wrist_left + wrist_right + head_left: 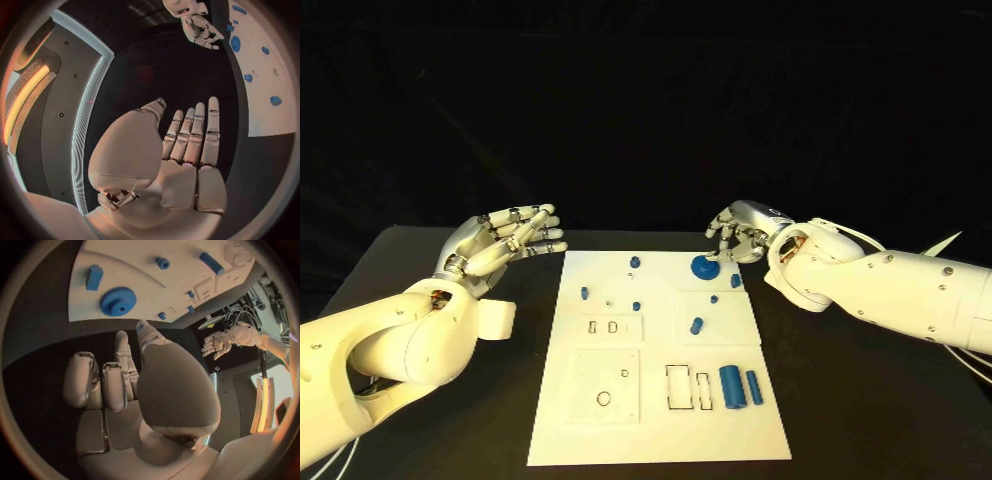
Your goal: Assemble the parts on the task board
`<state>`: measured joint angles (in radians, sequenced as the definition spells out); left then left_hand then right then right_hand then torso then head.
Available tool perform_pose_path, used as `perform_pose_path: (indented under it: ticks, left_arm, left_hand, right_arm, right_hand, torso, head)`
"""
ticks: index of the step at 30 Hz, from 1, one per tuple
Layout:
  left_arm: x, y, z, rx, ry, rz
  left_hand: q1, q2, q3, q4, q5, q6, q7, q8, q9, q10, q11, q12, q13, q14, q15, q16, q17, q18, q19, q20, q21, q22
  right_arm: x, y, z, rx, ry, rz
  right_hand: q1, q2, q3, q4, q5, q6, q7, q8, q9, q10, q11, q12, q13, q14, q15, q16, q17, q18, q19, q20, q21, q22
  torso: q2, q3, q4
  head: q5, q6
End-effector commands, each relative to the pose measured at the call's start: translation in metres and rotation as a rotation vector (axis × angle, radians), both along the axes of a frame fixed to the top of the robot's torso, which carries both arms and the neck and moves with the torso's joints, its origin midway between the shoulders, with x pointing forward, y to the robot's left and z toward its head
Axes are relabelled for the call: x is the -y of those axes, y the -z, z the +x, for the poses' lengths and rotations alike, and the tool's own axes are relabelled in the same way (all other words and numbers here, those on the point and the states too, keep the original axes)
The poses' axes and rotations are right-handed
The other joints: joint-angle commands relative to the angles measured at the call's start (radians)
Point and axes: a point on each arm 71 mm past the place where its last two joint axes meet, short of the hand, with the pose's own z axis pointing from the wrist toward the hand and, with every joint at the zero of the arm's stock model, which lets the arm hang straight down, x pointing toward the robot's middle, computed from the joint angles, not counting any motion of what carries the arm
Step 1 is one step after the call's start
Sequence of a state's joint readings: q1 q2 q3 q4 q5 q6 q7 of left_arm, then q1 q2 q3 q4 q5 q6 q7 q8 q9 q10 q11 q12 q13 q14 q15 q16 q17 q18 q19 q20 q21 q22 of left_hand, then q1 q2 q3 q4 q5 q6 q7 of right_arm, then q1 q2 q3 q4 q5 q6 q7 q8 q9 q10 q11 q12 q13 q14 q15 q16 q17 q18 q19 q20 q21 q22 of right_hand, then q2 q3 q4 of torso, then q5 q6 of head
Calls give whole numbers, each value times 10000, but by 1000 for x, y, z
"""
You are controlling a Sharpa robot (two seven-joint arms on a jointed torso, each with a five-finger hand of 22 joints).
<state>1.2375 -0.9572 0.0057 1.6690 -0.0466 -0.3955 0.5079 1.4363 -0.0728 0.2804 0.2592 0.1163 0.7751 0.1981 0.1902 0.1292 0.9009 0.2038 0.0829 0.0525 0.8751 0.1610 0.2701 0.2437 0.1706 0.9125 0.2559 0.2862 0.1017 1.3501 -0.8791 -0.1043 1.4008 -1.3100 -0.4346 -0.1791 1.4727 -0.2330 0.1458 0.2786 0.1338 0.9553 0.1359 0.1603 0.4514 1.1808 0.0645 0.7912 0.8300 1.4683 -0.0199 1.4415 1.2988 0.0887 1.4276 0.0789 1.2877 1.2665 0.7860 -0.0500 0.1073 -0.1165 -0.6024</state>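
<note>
Clearly early going: both hands empty, most parts loose on the task board.

Right hand [737,232] hovers at the board's far corner, fingers curled downward and apart, holding nothing; the blue gear [707,266] sits just under and inboard of it. Left hand [506,240] is raised off the board's far left side, over the black desk [416,270], fingers extended and close together, empty. On the task board [661,440], 2 blue cylinders [740,386] lie side by side well nearer the robot than the right hand, beside an unfilled rectangular outline [678,386]. Several small blue pegs [636,262] appear to stand upright, possibly already seated. I judge most recesses still await their pieces.
</note>
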Motion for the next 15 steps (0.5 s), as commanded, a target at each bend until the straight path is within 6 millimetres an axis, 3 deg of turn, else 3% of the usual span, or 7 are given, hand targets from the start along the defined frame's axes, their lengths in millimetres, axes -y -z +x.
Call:
perform_pose_path:
  ticks: [1, 3, 6, 7, 9, 15]
  left_arm:
    - [2, -1, 0, 48, 84, -16]
    - [3, -1, 1, 42, 116, -22]
    - [4, -1, 1, 32, 160, -32]
    - [4, -1, 1, 31, 166, -34]
    - [5, 0, 1, 24, 189, -38]
    - [6, 0, 2, 10, 204, -38]
  left_hand:
    - [9, -73, 169, -75, 113, -95, 419, 62, 138, -30, 45, -155, 128, -88, 33, -38, 169, 113, -53, 28, 50, 25]
    - [9, -73, 169, -75, 113, -95, 419, 62, 138, -30, 45, -155, 128, -88, 33, -38, 169, 113, -53, 28, 50, 25]
    - [26, -76, 178, -91, 114, -95, 407, 64, 140, -31, 46, -156, 129, -90, 34, -37, 174, 113, -55, 28, 50, 23]
    - [26, -76, 178, -91, 114, -95, 407, 64, 140, -31, 46, -156, 129, -90, 34, -37, 174, 113, -55, 28, 50, 23]
    - [26, -76, 178, -91, 114, -95, 407, 64, 140, -31, 46, -156, 129, -90, 34, -37, 174, 113, -55, 28, 50, 23]
    - [26, -76, 178, -91, 114, -95, 407, 64, 140, -31, 46, -156, 129, -90, 34, -37, 174, 113, -55, 28, 50, 23]
  right_arm:
    - [7, 2, 2, -452, 131, -39]
    - [10, 4, 4, -615, 209, -97]
    - [10, 6, 7, -765, 236, -150]
    - [9, 6, 8, -785, 236, -153]
    - [8, 8, 10, -881, 237, -151]
    - [3, 13, 14, -1142, 285, 38]
  right_hand:
    - [-125, 157, -445, 69, 115, -781, 72, 362, 208, 695, -48, 2511, 1820, 652, 50, 532, 848, -265, 263, 50, 475, 445]
    - [-233, 167, -530, 91, 103, -892, 129, 551, 276, 1231, -11, 4024, 3383, 783, 89, 843, 1567, -343, 382, 118, 795, 825]
    - [-313, 183, -574, 100, 96, -943, 147, 660, 306, 1536, 19, 4695, 4088, 859, 118, 1002, 1954, -403, 494, 149, 1051, 1118]
    - [-335, 197, -577, 101, 96, -956, 152, 689, 312, 1612, 24, 4851, 4251, 879, 126, 1042, 2053, -419, 525, 156, 1120, 1196]
    - [-373, 211, -586, 104, 96, -983, 161, 737, 320, 1805, 38, 5185, 4603, 936, 140, 1144, 2315, -458, 599, 171, 1279, 1374]
    - [-414, 259, -566, 97, 97, -1056, 189, 819, 322, 2270, 71, 5897, 5352, 1025, 179, 1293, 2720, -532, 739, 209, 1577, 1705]
  torso:
    - [-3, 131, -67]
    - [8, 167, -76]
    - [17, 205, -73]
    - [10, 175, -57]
    - [20, 208, -41]
    - [40, 257, 7]
  head:
    - [3, -26]
    - [12, -21]
    - [29, -42]
    - [25, -53]
    - [25, -71]
    - [17, -92]
